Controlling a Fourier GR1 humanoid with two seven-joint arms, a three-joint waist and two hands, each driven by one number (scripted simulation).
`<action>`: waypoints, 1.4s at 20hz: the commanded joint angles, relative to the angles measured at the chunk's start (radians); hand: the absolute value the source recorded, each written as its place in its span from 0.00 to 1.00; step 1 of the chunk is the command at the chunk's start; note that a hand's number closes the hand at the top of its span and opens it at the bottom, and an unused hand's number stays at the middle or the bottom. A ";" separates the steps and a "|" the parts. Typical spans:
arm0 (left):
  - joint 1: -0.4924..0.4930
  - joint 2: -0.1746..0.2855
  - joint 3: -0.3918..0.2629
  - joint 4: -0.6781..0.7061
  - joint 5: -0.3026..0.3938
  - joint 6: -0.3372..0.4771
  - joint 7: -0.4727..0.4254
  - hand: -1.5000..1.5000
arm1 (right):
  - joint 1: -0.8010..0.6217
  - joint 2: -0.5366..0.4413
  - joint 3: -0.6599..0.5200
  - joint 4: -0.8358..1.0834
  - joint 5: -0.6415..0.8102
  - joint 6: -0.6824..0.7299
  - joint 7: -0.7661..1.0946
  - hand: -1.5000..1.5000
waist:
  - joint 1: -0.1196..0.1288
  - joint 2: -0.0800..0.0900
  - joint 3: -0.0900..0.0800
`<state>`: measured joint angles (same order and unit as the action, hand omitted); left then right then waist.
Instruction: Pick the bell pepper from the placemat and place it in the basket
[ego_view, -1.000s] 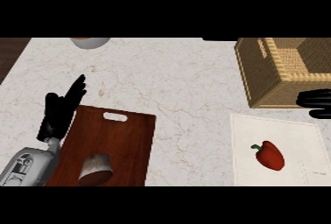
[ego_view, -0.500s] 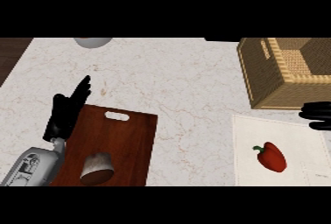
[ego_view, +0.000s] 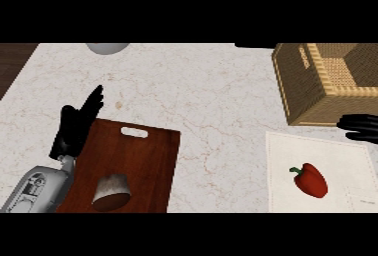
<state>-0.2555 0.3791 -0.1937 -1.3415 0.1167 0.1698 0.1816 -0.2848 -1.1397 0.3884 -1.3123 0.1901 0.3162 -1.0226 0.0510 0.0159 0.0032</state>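
Right hand (ego_view: 359, 128), half out of view, spread unclear, should drop squarely over the pepper (ego_view: 311, 180) on the mat (ego_view: 284, 150).

Red bell pepper (ego_view: 311, 180), white placemat (ego_view: 325, 150), tan woven basket (ego_view: 325, 85).
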 joint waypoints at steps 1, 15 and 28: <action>-0.034 -0.015 -0.003 0.017 -0.023 0.017 0.021 0.50 | -0.050 0.023 0.057 0.080 0.030 0.129 -0.223 0.00 | -0.012 -0.003 -0.001; 0.024 -0.018 0.016 -0.031 -0.021 -0.009 0.011 0.50 | -0.120 0.247 0.222 0.285 0.143 -0.054 -0.254 0.00 | -0.015 -0.009 -0.001; 0.015 -0.021 0.059 -0.017 -0.038 -0.017 0.030 0.50 | -0.178 0.341 0.287 0.294 0.170 -0.064 -0.175 0.00 | -0.037 -0.013 -0.003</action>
<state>-0.2465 0.3687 -0.1404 -1.3549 0.0855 0.1498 0.2124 -0.4421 -0.8508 0.6603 -1.0311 0.3454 0.1798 -1.0757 0.0166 0.0043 0.0010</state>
